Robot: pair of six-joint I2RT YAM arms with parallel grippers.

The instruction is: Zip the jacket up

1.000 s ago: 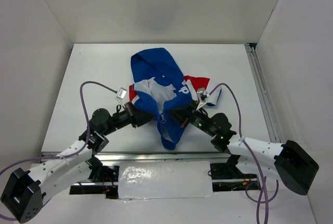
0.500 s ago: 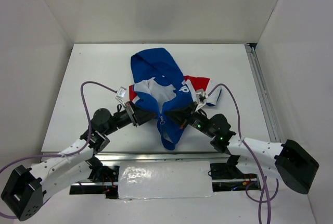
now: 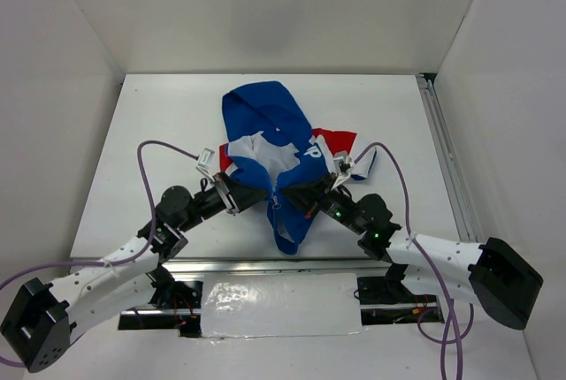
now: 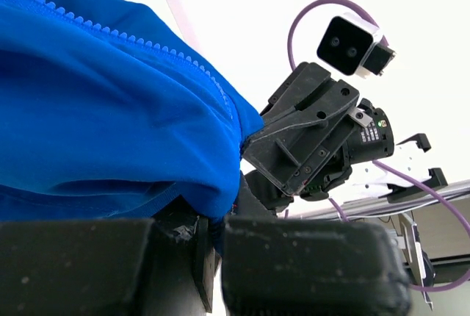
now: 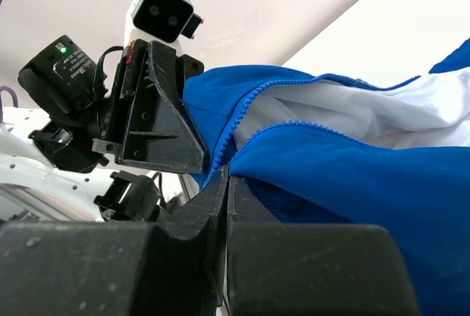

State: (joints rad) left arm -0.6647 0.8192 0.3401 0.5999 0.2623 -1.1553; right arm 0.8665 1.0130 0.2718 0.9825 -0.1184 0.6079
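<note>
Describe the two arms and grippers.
The left arm and right arm: white links, black joints, bulky black bases. A purple cable loops to a small white camera at each wrist. The left gripper and right gripper: angular, black. A green light glows on the right arm.

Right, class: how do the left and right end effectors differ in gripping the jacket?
The left end effector pinches a fold of blue fabric beside the zipper; the right end effector pinches where the zipper teeth meet. The left's jaws are pressed together; so are the right's. Both are shut on the jacket, facing each other.
</note>
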